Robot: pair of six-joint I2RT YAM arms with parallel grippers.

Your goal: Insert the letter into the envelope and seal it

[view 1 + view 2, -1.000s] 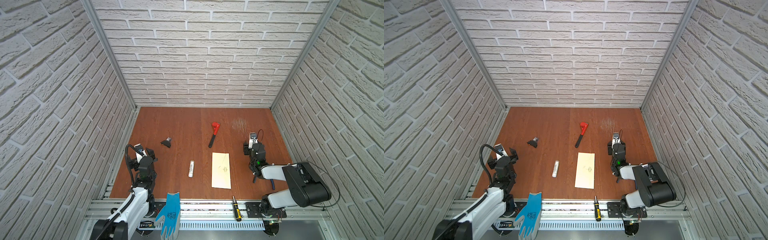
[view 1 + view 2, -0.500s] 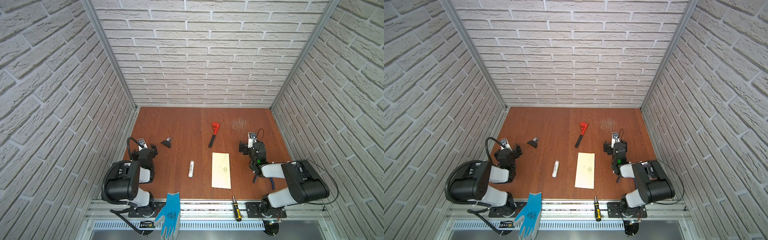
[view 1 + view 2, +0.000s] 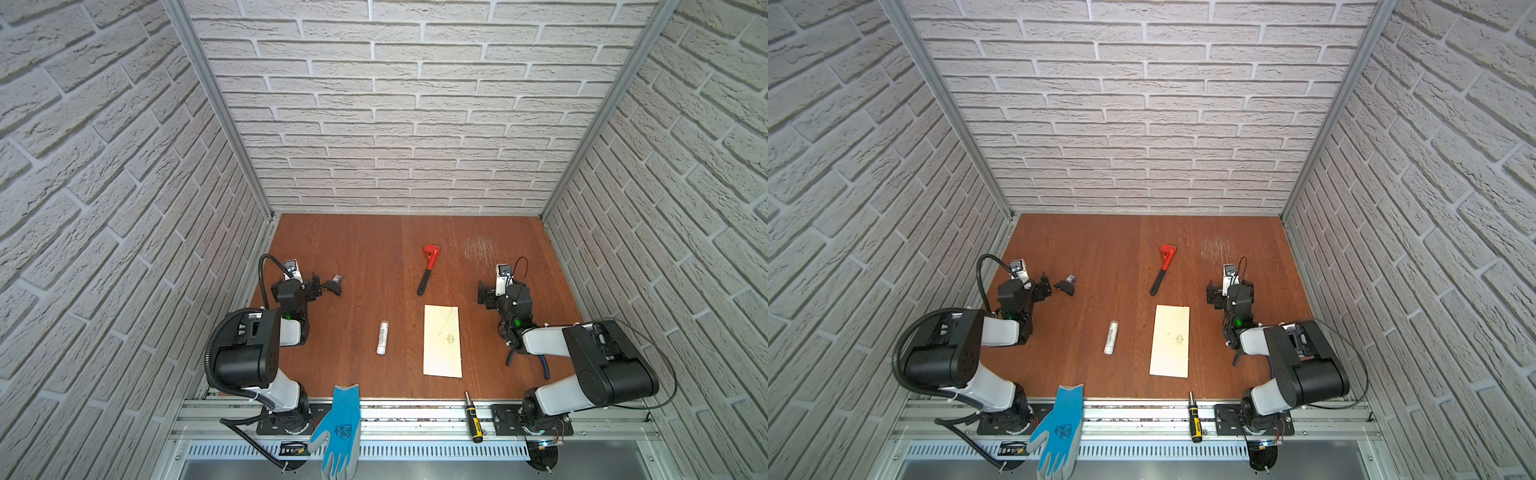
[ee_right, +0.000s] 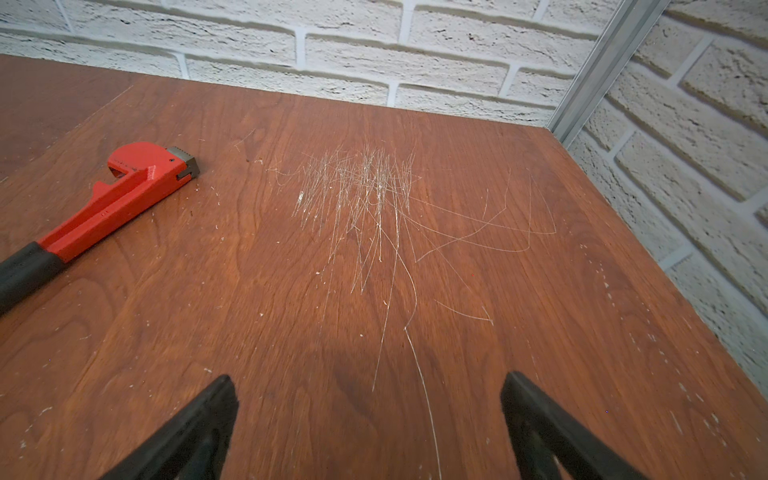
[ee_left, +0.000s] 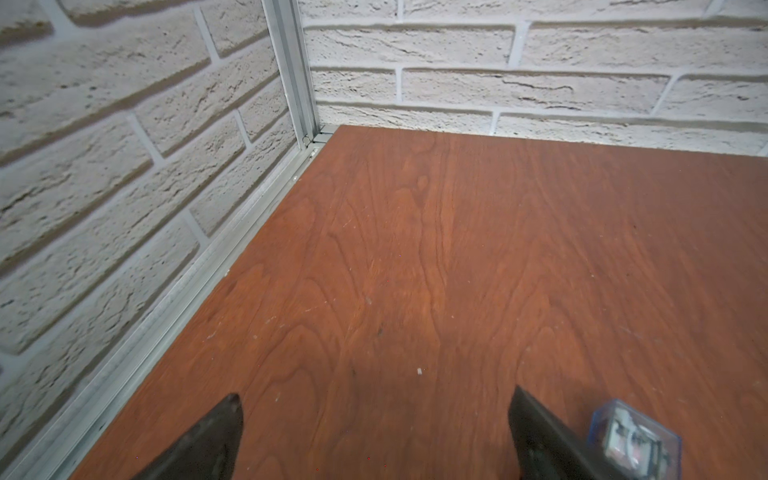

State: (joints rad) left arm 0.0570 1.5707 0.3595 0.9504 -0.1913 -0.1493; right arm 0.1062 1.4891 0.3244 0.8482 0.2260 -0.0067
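My left gripper (image 5: 374, 401) stands wide over the bare table (image 5: 415, 249), holding nothing; a small clear-cased part (image 5: 633, 436) lies just beside one finger. My right gripper (image 4: 368, 380) is spread wide too and empty, above scratched wood. In a top view the envelope (image 3: 442, 340) lies flat on the table, its long side running 12 to 6, at about 4 o'clock from the table's middle; the glue stick (image 3: 382, 336) lies at its 9 o'clock, apart; the red wrench (image 3: 428, 268) lies at its 12 o'clock; my right gripper sits at its 2 o'clock, not touching.
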